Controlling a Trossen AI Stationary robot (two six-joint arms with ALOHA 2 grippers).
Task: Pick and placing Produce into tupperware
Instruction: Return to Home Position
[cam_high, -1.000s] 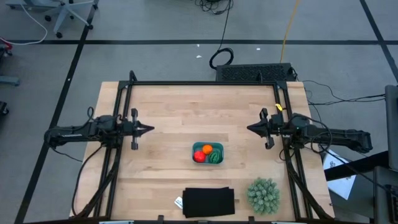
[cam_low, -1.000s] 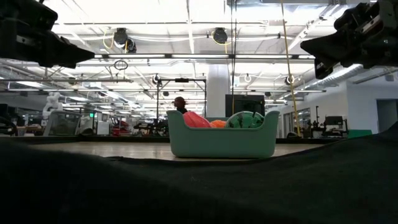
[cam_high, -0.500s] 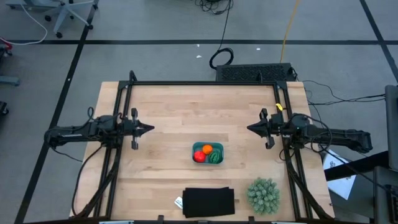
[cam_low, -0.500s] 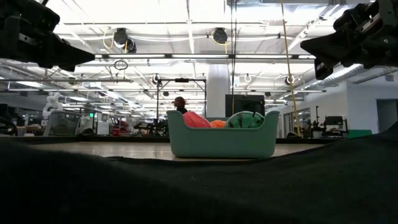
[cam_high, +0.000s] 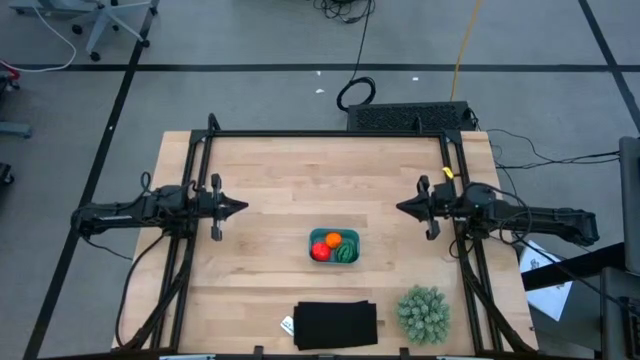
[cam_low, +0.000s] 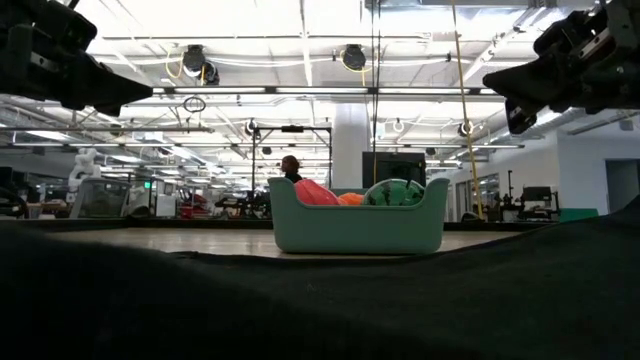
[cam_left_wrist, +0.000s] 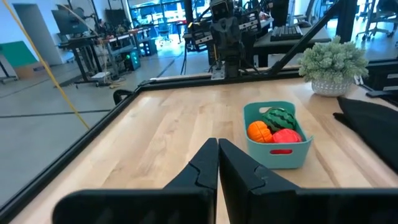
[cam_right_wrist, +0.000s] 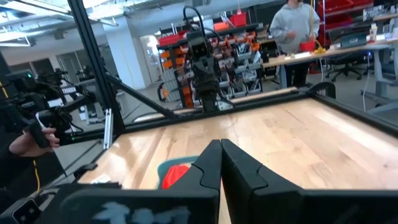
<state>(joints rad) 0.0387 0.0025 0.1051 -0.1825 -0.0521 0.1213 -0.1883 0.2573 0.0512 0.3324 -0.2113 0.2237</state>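
The teal tupperware (cam_high: 334, 246) sits on the table a little near of centre and holds all three produce pieces: the red one (cam_high: 320, 252), the orange one (cam_high: 333, 239) and the dark green one (cam_high: 347, 252). In the left wrist view the tupperware (cam_left_wrist: 277, 149) shows the same fruits inside. The low view shows the tupperware (cam_low: 357, 227) with the fruits above its rim. My left gripper (cam_high: 243, 208) hovers shut over the table's left side. My right gripper (cam_high: 399, 208) hovers shut over the right side. Both are raised and far from the tupperware.
A black flat rectangle (cam_high: 336, 324) lies at the near edge, with a pale-green spiky plant ball (cam_high: 424, 312) to its right. A dark metal frame (cam_high: 330, 134) runs around the table. A person (cam_right_wrist: 297, 31) stands in the room beyond. Bare wood lies between the arms.
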